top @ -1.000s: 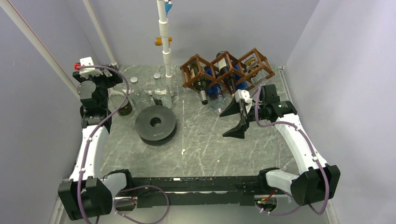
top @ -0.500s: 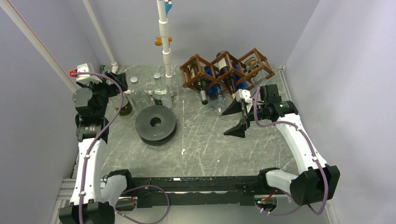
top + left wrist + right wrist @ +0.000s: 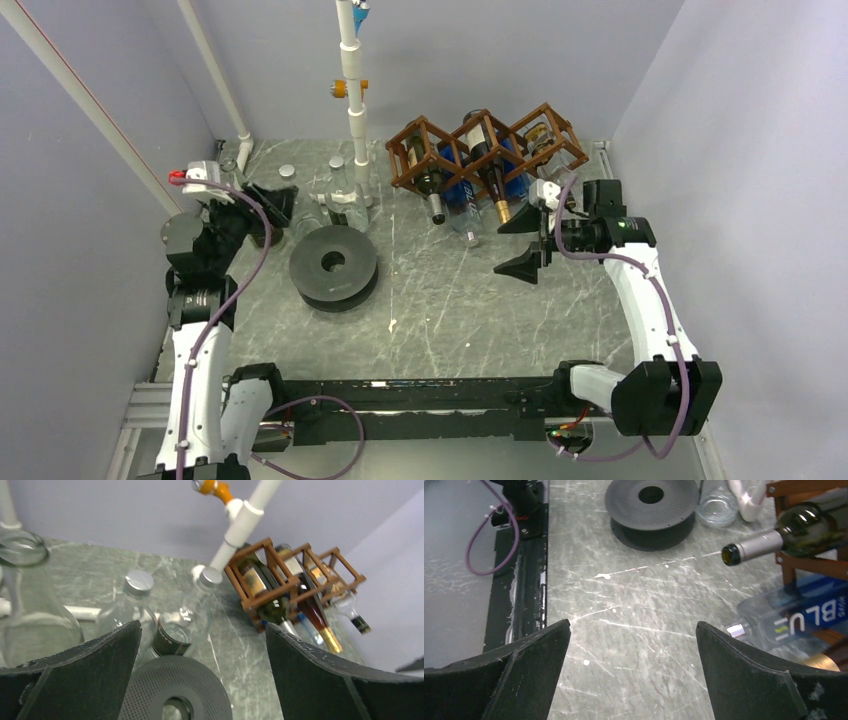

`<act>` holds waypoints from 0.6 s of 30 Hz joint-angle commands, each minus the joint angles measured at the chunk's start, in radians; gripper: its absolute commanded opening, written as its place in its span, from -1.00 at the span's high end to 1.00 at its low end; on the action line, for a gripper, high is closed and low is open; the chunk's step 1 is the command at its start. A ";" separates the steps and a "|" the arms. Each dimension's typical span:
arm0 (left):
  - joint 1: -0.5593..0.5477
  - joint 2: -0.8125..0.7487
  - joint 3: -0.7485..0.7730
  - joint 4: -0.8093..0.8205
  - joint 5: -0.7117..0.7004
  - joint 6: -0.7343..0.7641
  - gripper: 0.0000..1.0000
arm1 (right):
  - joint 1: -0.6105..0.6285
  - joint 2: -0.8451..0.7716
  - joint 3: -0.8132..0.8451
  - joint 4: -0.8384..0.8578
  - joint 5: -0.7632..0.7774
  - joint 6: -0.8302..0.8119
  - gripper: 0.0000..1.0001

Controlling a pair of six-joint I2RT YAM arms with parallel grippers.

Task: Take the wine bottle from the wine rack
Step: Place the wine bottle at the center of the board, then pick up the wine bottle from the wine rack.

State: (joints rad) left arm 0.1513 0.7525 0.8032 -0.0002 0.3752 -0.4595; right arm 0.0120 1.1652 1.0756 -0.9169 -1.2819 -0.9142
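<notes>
Right arm stretching far-right; black right gripper (image 3: 522,246) gaping, empty, near brown wooden lattice wine rack (image 3: 480,140); gold-capped dark wine bottle (image 3: 492,180) lying in middle cell. Far-left, black left gripper (image 3: 268,208) gaping, empty. Both having swung rightward since earlier.

Soft, even overhead light, faint shadows; left wrist view blurs the wine rack (image 3: 272,591) slightly.

Right gripper (image 3: 521,245) gapes just beside the wine rack (image 3: 487,148); left gripper (image 3: 270,205) hangs near clear bottles (image 3: 337,185).
</notes>
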 commanded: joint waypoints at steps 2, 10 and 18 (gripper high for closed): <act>-0.024 -0.047 -0.061 0.028 0.188 0.009 -0.99 | -0.081 0.002 -0.008 0.038 -0.028 0.011 -0.99; -0.079 -0.055 -0.158 -0.034 0.309 0.111 -0.99 | -0.157 0.030 -0.016 0.080 0.000 0.051 -0.99; -0.081 -0.097 -0.139 -0.165 0.241 0.177 -0.99 | -0.167 0.032 0.012 0.159 0.120 0.159 -0.99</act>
State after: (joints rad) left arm 0.0731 0.6960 0.6415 -0.1253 0.6323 -0.3386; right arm -0.1513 1.2015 1.0649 -0.8322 -1.2224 -0.8192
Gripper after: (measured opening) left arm 0.995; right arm 0.993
